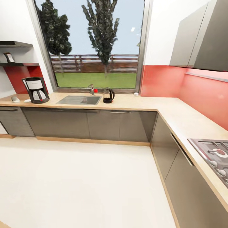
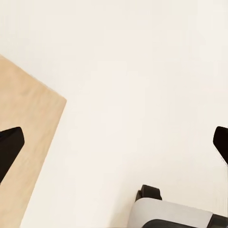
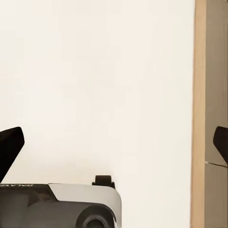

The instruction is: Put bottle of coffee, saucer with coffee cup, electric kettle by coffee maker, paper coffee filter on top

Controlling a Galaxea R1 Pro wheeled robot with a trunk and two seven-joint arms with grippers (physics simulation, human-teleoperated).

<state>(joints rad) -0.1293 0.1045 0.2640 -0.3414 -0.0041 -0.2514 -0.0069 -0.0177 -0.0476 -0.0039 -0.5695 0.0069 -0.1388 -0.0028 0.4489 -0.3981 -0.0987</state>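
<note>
The pale floor [image 1: 79,183] lies nearest, and both wrist views look down on it. The left gripper [image 2: 114,142] has its jaws wide apart, holding nothing; the right gripper [image 3: 114,142] is likewise spread and bare, beside a cabinet edge. Across the room the coffee maker [image 1: 35,90] stands at the left of the worktop [image 1: 142,103], two small pale items just beside it, perhaps cup and saucer. The electric kettle [image 1: 108,95] sits right of the sink [image 1: 79,100]. A small bottle [image 1: 9,57] rests on the shelf [image 1: 19,64].
</note>
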